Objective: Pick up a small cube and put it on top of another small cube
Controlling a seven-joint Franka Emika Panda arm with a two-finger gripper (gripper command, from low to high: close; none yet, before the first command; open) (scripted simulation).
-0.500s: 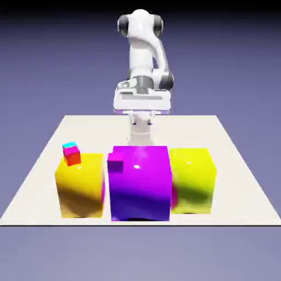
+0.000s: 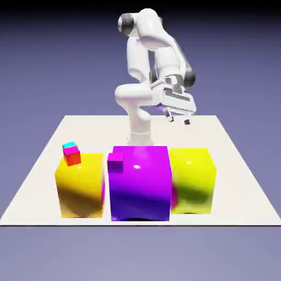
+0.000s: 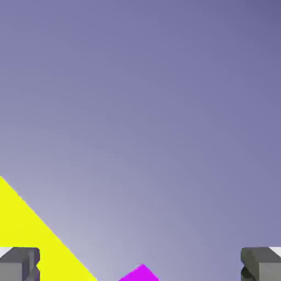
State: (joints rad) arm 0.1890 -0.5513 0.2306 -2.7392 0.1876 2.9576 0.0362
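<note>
A cyan small cube (image 2: 71, 153) is seen atop the big yellow block (image 2: 80, 185) at the exterior view's left, beside a purple block (image 2: 140, 182). The green cube is not seen. Farther right, the gripper (image 2: 179, 119) is held wide, empty, above the table (image 2: 230, 164).

Tiny red and magenta cube in front of a cyan one, upright on big yellow block (image 2: 80, 185), near its corner

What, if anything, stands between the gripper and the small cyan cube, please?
Nothing visible blocks a way over the top. The open gripper hangs in the air at the exterior view's right; the cyan cube shows at the left yellow block's upper corner. The purple block and its small magenta cube lie between, apparently lower.
</note>
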